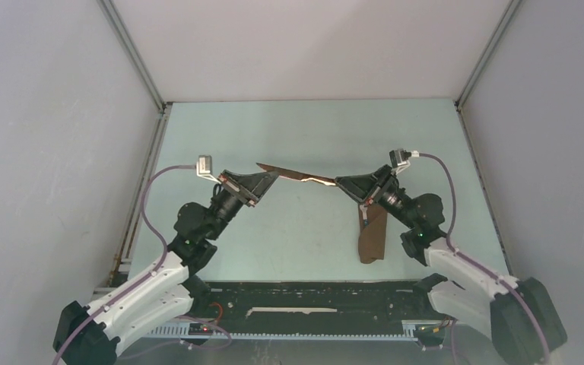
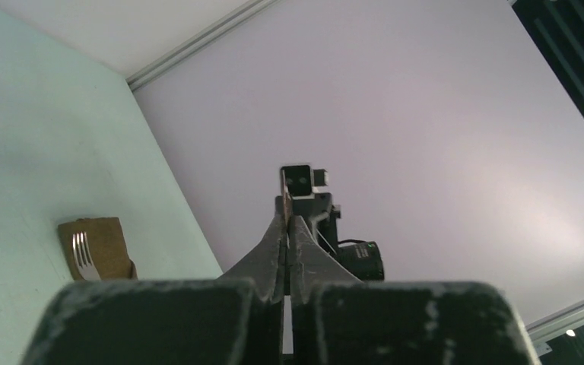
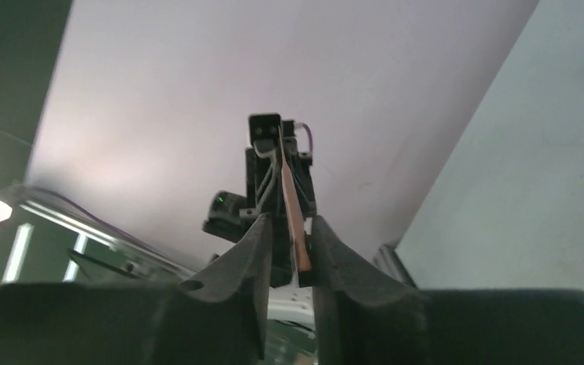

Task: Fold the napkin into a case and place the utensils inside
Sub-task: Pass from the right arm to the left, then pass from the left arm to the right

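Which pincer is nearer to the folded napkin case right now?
Right. The right pincer hovers just past the far end of the case. The left pincer is farther off, to the left across the table, at the other end of the knife.

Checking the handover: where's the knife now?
In the top view, the knife spans mid-air between the left gripper and right gripper, beyond and left of the case.

Aloft over mid-table (image 1: 289, 129): knife (image 1: 298, 176), spanning left pincer (image 1: 272, 177) to right pincer (image 1: 340, 182). Right near side, on table: case (image 1: 372, 236), fork (image 2: 84, 255) inside.
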Controlling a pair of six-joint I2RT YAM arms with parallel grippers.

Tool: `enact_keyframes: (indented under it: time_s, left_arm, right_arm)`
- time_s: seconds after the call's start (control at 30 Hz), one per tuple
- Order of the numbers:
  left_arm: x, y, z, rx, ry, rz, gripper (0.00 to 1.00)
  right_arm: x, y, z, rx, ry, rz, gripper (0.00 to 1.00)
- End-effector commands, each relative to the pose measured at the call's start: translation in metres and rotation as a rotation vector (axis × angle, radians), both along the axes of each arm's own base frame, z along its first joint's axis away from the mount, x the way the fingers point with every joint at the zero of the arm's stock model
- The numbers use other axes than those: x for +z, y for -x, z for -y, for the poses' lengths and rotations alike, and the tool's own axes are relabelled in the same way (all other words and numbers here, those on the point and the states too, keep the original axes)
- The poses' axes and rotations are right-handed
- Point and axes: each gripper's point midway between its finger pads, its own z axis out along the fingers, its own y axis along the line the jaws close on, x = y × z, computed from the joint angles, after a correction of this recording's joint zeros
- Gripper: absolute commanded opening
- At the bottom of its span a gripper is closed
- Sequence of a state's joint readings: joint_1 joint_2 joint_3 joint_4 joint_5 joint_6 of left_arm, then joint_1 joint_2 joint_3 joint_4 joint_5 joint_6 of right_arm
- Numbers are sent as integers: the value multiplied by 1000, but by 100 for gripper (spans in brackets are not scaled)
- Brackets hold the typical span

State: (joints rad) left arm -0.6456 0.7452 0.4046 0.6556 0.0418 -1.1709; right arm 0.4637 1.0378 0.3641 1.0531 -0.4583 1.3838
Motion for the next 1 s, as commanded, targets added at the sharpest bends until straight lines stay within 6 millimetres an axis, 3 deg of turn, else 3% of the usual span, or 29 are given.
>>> enact_keyframes:
  time_s: [0.0, 0.07, 0.17, 0.23, 0.3, 0.43, 0.53, 0.63, 0.7, 0.8, 0.97]
  left_arm:
    - [21, 4, -7, 39, -11, 110, 0]
    - [21, 6, -6, 29, -17, 118, 0]
    - [17, 8, -4, 7, -29, 95, 0]
    - [8, 8, 0, -18, -52, 45, 0]
    - [-3, 8, 7, -55, -95, -21, 0]
    - [-39, 7, 21, -128, -235, -184, 0]
    - [-52, 9, 30, -177, -286, -232, 0]
    - [-61, 9, 35, -206, -311, -257, 0]
    - [-66, 9, 38, -223, -324, -265, 0]
    - [-69, 10, 43, -251, -331, -273, 0]
    - [-74, 11, 45, -272, -352, -280, 0]
  right_arm:
    - [-30, 18, 5, 5, 194, 14, 48]
    - [-47, 19, 16, -18, 294, 9, 59]
    - [-75, 19, 42, -63, 514, 31, 63]
    - [-76, 17, 59, -101, 723, 104, 64]
    - [-75, 21, 63, -78, 863, 127, 65]
    - [-80, 29, 35, 66, 1011, 137, 65]
    - [-74, 32, 6, 135, 1106, 190, 65]
    - [-70, 35, -22, 217, 1149, 205, 57]
    - [-81, 38, -37, 273, 1216, 223, 55]
    - [-94, 42, -52, 317, 1280, 244, 50]
    - [-112, 47, -59, 355, 1362, 255, 47]
